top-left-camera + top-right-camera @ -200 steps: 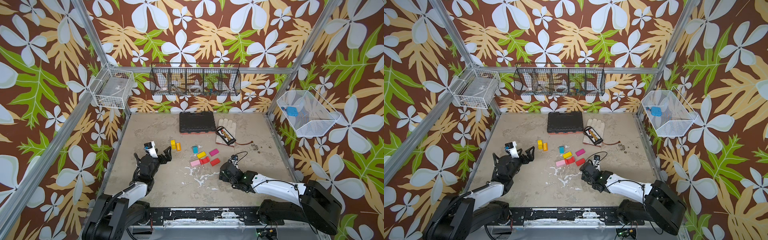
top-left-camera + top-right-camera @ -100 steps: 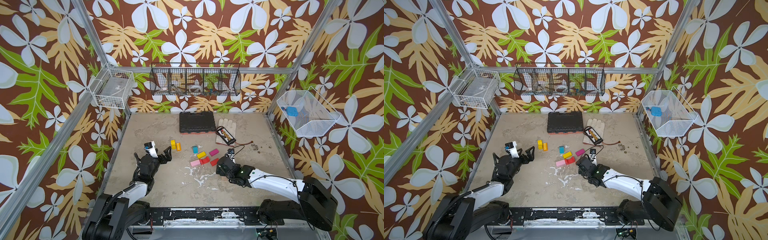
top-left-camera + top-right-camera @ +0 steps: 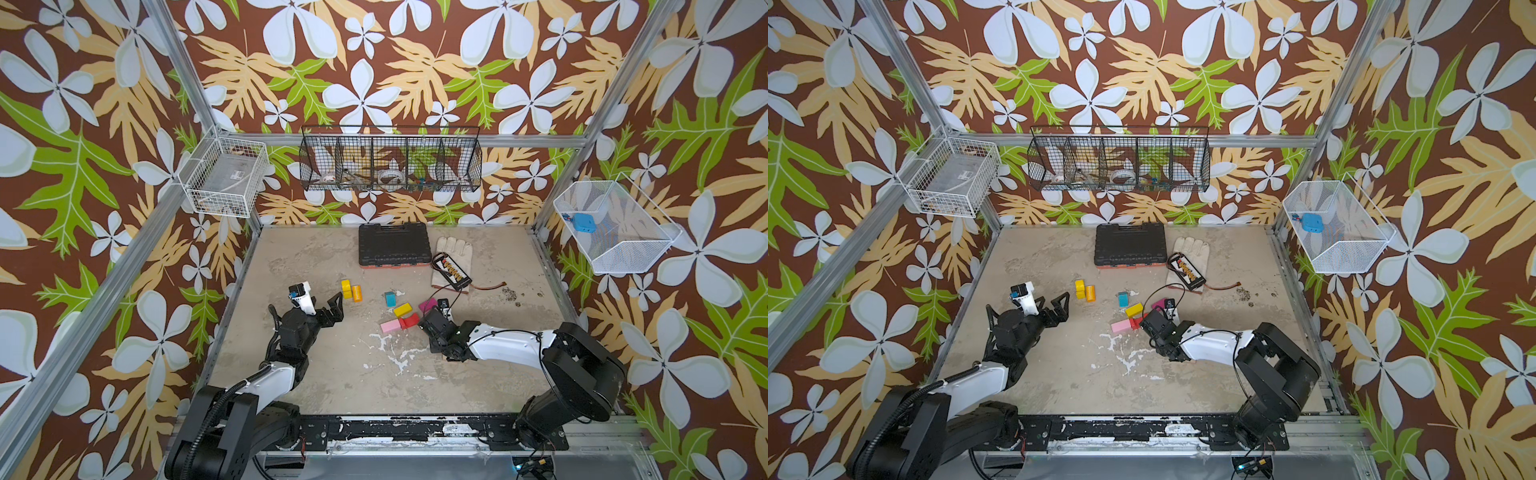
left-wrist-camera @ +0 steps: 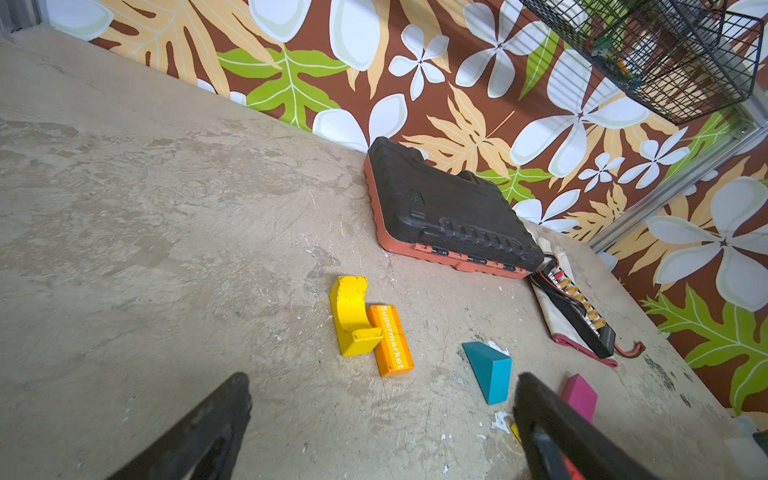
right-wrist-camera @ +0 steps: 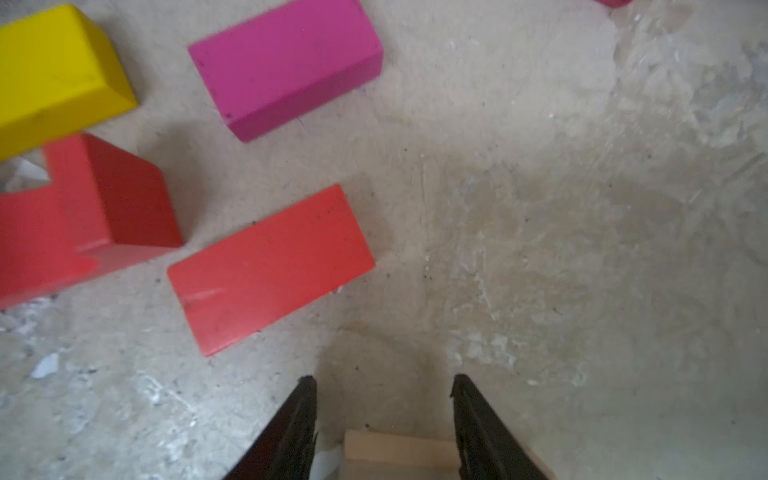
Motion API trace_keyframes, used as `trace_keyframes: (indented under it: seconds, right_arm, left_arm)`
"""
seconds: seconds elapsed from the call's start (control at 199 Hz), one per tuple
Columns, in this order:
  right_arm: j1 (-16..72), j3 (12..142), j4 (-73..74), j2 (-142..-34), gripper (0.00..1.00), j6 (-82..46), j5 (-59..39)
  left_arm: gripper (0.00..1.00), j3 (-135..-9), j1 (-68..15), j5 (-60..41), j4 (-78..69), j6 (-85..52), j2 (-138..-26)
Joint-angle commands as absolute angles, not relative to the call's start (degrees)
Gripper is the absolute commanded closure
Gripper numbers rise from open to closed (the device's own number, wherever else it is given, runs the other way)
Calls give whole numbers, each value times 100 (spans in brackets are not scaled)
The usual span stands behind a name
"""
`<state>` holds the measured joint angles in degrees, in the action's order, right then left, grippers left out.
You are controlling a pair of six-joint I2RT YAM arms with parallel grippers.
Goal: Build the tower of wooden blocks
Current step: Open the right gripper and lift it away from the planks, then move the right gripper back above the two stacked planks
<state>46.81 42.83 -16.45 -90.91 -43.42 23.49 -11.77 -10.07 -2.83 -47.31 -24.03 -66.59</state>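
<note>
Right claw [image 5: 382,378] low over the table [image 3: 332,374] near its middle, jaws part-way apart with a plain tan block [image 5: 399,455] between them. Can't tell if clamped or just straddled.

Just beyond, close together and lying flat: flat red block [image 5: 270,270], notched red block [image 5: 83,216], magenta block [image 5: 286,62], yellow block [image 5: 54,70]. All smooth painted wood.

Further toward the left edge: teal wedge [image 4: 488,370], then yellow arch [image 4: 353,320] touching an orange block [image 4: 390,340] lettered "Supermarket".

Left claw [image 4: 384,386] spread wide, empty, hanging short of that pair.

Reads as tower not started: nothing stacked, every block single-layer on the rough mottled surface. All stacking left.
</note>
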Motion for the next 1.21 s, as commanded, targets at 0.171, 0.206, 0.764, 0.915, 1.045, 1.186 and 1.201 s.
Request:
trace_keyframes:
  seconds: [0.171,0.206,0.764,0.915,1.045,1.186,1.201]
  right_arm:
    - [4696,3949,-1586,-8862,54,-4495,2212]
    - [4699,3916,-1568,-8851,55,-4503,2198]
    - [4694,3737,-1626,-8735,58,-4502,2292]
    - [4695,3724,-1627,-8798,57,-4499,2277]
    - [4703,3727,-1648,-8807,57,-4508,2289]
    - [4706,3693,-1713,-8725,57,-4510,2353]
    - [4710,3692,-1716,-8717,57,-4511,2360]
  left_arm:
    - [0,-1235,-1012,-246,-4746,-2410,-6672]
    - [0,-1233,-1018,-246,-4744,-2409,-6680]
    - [0,-1251,-1019,-255,-4721,-2415,-6699]
    - [0,-1263,-1027,-259,-4725,-2424,-6714]
    - [0,-1271,-1028,-255,-4726,-2416,-6723]
    - [0,-1273,-1024,-256,-4720,-2417,-6727]
    - [0,-1278,-1026,-259,-4720,-2415,-6730]
